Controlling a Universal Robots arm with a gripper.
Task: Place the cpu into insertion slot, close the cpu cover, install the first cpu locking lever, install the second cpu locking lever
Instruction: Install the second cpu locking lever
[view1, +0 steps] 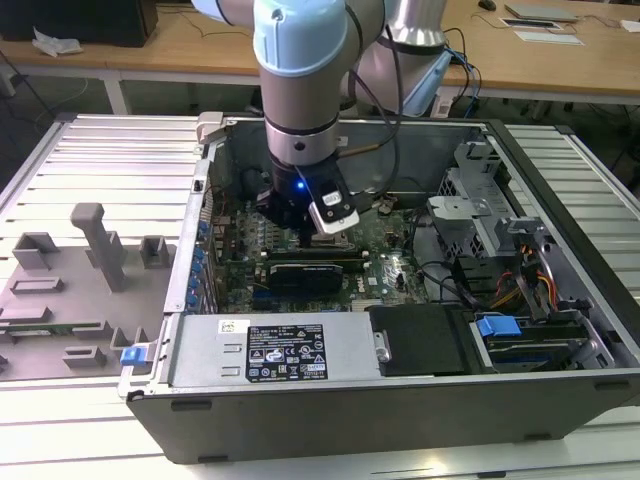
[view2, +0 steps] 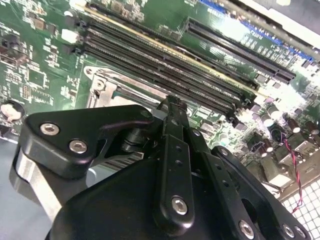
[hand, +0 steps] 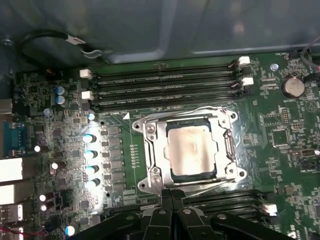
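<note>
The hand hangs low inside the open computer case, its two fingertips pressed together with nothing between them, just at the edge of the insertion slot. In the second wrist view the black fingers come to a point right over the metal frame of that slot.

In the first wrist view the cpu already lies flat in the slot, its pale grey top showing through the window of the cpu cover, which is folded down over it. So the first two steps look done. A thin wire lever runs along the side of the cover nearest the memory slots, and another thin wire lies along the side nearest the hand; whether either is hooked home I cannot tell, so the locking work looks to be the part in hand.

Around this lies the green motherboard, and the case rests on a ribbed metal desk.
</note>
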